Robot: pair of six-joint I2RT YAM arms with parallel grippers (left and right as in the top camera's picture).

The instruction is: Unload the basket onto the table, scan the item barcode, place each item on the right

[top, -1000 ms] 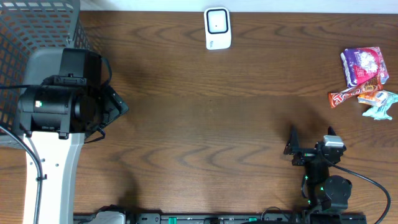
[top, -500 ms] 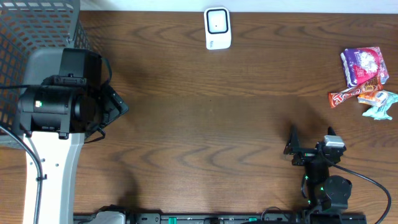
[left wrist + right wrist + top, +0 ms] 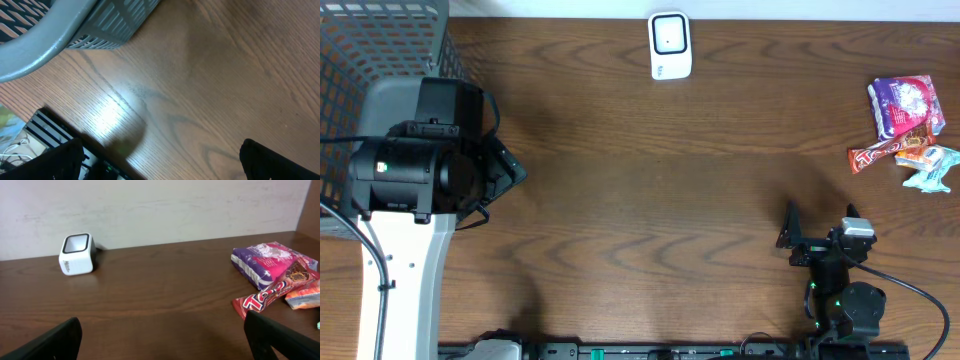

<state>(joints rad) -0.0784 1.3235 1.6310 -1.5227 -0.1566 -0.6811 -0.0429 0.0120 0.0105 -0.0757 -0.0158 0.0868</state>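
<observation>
The left tool (image 3: 503, 168) by the basket (image 3: 380, 50) and the right tool (image 3: 820, 232) are both wide open, holding nothing, while the snacks (image 3: 905, 125) lie at the right edge of the counter (image 3: 670, 180), far from the white scanner (image 3: 670, 45).

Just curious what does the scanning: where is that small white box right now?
In the overhead view the white box stands midway along the table's far edge, grey basket to its left, snack packets to its right.

A grey mesh basket (image 3: 107, 25) sits at the upper left on the brown wooden bench (image 3: 225, 75). The pincer (image 3: 165, 162) shows dark fingertips in both bottom corners, wide apart.
</observation>
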